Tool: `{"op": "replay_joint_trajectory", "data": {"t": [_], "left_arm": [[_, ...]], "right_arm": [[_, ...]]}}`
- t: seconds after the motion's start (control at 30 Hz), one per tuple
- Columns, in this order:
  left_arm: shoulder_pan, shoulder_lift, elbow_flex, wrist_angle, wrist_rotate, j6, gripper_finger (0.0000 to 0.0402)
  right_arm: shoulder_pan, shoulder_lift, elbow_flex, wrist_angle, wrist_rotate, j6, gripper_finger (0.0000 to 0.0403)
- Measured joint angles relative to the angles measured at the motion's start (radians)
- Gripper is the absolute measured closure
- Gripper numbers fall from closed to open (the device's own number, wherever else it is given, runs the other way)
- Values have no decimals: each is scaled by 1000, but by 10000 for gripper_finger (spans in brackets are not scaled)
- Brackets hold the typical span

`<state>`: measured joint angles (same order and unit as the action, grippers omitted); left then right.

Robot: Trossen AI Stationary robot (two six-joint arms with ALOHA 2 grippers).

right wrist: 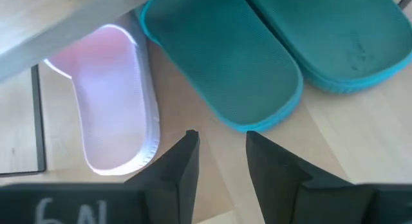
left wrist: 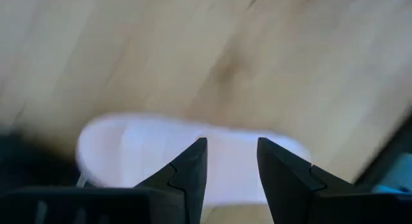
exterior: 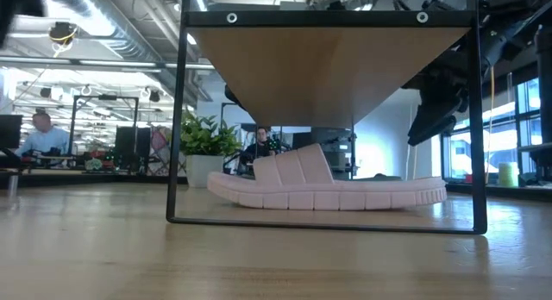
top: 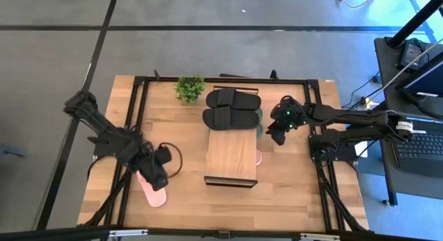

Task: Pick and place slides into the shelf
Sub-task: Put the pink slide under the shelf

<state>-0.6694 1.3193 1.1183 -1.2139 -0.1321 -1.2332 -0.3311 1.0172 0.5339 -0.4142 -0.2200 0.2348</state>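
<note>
A: Pale pink foam is the nearest thing to us: one pink slide (top: 154,191) lies on the wooden table (top: 304,192) at the near left, well apart from the shelf (top: 232,158). The left gripper (left wrist: 230,161) hangs just over it, fingers spread, holding nothing.

B: And under the shelf?

A: A second pink slide (exterior: 328,186) already lies there on the table, below the plank top. Its end shows at the shelf's right edge.

B: What is beyond?

A: The right gripper (right wrist: 219,150) hovers by the shelf's far right corner, fingers apart and empty, above the green slides (right wrist: 257,63). The black slides (top: 232,108) rest across the far end, beside a small potted plant (top: 190,88).

B: So, progress?

A: I judge it late: five slides seem placed, one is left.
</note>
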Motion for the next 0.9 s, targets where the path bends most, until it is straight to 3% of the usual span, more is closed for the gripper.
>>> {"op": "replay_joint_trajectory", "data": {"t": [0.23,0.57,0.9], "left_arm": [[-112,128,-1,-46,52,-212,274],[-159,253,-1,63,53,-226,274],[-150,280,-1,91,45,-259,273]], "right_arm": [[16,1,0,3,15,25,273],[16,1,0,32,17,25,273],[16,1,0,57,19,24,273]]}}
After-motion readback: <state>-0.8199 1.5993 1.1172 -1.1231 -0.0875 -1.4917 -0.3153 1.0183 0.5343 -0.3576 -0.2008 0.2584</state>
